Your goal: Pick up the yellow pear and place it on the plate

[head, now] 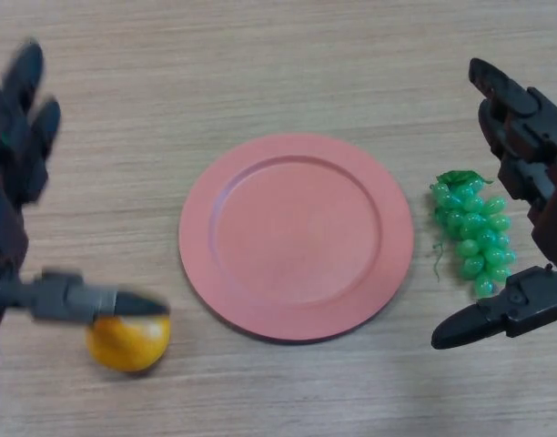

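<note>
The yellow pear (128, 343) lies on the wooden table at the lower left, left of the pink plate (296, 235). My left hand (15, 173) is open at the left edge, fingers spread upward and its thumb (87, 299) well above the height of the pear, not touching it. The plate sits bare in the middle of the table. My right hand (524, 164) is open at the right edge, idle, its fingers and thumb spread well above the height of a bunch of green grapes without holding it.
A bunch of green grapes (471, 232) lies just right of the plate, on the table well below my right hand. The wooden table extends on all sides.
</note>
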Controlling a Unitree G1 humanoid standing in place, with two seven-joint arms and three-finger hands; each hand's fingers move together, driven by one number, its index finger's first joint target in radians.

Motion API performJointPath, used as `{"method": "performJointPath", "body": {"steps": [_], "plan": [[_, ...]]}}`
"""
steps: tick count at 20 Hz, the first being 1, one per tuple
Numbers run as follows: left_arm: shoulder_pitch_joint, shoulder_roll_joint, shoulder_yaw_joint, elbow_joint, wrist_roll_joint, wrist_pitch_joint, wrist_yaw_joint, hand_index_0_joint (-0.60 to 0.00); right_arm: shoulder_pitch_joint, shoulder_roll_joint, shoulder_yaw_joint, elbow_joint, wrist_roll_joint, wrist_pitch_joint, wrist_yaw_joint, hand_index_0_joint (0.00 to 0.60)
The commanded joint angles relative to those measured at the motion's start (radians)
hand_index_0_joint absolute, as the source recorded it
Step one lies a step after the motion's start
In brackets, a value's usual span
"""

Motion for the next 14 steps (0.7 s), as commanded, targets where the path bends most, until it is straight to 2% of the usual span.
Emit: {"method": "performJointPath", "body": {"steps": [1,2,3,5,7,10,14], "plan": [[0.022,0.004,0.141,-0.008,0.010,-0.163,-0.019,0.000,-0.036,-0.012,-0.019,-0.014,-0.016,-0.128,-0.033,0.000],[0.039,-0.004,0.155,0.029,0.026,-0.221,-0.038,0.000,-0.037,-0.012,-0.018,-0.007,-0.021,-0.135,-0.031,0.000],[0.058,-0.018,0.163,0.129,0.068,-0.377,-0.054,0.000,-0.035,-0.012,-0.020,-0.002,-0.021,-0.133,-0.025,0.000],[0.078,-0.017,0.175,0.267,0.098,-0.538,-0.056,0.000,-0.028,-0.012,-0.023,-0.001,-0.013,-0.120,-0.018,0.000],[0.076,-0.004,0.165,0.401,0.118,-0.638,-0.039,0.000,-0.024,-0.015,-0.037,-0.007,-0.002,-0.108,-0.013,0.000],[0.064,0.009,0.120,0.514,0.099,-0.680,-0.018,0.000,-0.009,-0.013,-0.039,-0.010,-0.011,-0.126,-0.017,0.000],[0.025,0.025,0.026,0.718,0.112,-0.773,0.064,0.000,0.018,-0.010,-0.060,-0.034,0.004,-0.136,-0.017,0.000]]}}
